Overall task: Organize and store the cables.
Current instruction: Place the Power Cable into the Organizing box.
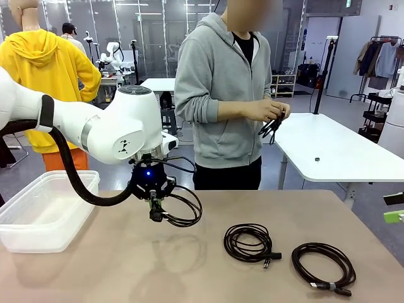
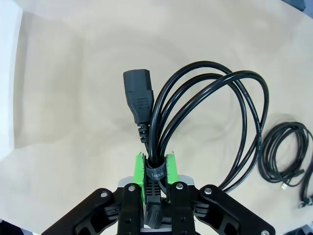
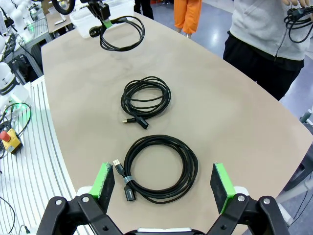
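Observation:
My left gripper hangs well above the table's left half, shut on a black coiled cable with a chunky power plug. In the left wrist view its green pads pinch the cable at its small band, and the plug points away. Two more coiled cables lie on the table, one in the middle and one to the right. My right gripper is open above the nearer coil, with the other coil beyond it. The person's hands hold another cable.
A clear plastic bin stands at the table's left edge, just left of my left arm. The person stands at the far side, behind the middle of the table. A white table stands beyond at the right.

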### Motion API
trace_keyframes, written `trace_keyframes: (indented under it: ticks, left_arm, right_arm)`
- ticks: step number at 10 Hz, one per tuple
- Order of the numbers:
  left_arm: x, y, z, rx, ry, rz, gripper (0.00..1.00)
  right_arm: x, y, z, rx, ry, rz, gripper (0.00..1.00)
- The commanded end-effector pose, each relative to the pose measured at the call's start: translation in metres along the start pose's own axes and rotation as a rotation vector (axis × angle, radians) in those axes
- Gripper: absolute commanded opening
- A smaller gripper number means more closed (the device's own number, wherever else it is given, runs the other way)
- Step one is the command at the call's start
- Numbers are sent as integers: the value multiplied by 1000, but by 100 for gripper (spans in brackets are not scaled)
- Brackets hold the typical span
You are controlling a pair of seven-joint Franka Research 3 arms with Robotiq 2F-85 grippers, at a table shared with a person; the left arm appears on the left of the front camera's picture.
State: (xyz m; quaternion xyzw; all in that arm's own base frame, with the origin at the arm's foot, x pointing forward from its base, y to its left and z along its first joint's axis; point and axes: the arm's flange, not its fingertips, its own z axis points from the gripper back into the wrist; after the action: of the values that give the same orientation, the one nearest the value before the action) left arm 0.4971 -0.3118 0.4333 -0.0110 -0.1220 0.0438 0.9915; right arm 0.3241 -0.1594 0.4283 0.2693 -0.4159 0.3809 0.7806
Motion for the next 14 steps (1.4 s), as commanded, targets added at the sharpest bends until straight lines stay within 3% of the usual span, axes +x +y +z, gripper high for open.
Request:
trace_keyframes:
  ticks: [1, 2, 3, 5, 6, 10, 12, 14]
  left_arm:
    - [0, -1, 2, -1, -4, 19, 11]
    - [0, 0, 0, 0, 0, 0, 20]
    - [7, 6, 19, -100, 10, -167, 20]
    - [42, 55, 63, -209, 43, -271, 20]
    - [53, 84, 77, -227, 8, -274, 20]
    - [80, 229, 115, -319, -115, -241, 20]
    - [86, 327, 122, -307, -139, -199, 20]
    - [78, 395, 127, -303, -139, -238, 20]
  right_arm:
    - [1, 0, 1, -3, -23, 14, 100]
    - [1, 0, 1, -3, -23, 14, 100]
    - [1, 0, 1, -3, -23, 14, 100]
    - [1, 0, 1, -3, -23, 14, 100]
    - [1, 0, 1, -3, -23, 14, 100]
    - [1, 0, 1, -3, -23, 14, 100]
    - [1, 0, 1, -3, -23, 14, 100]
    - [1, 0, 1, -3, -23, 14, 100]
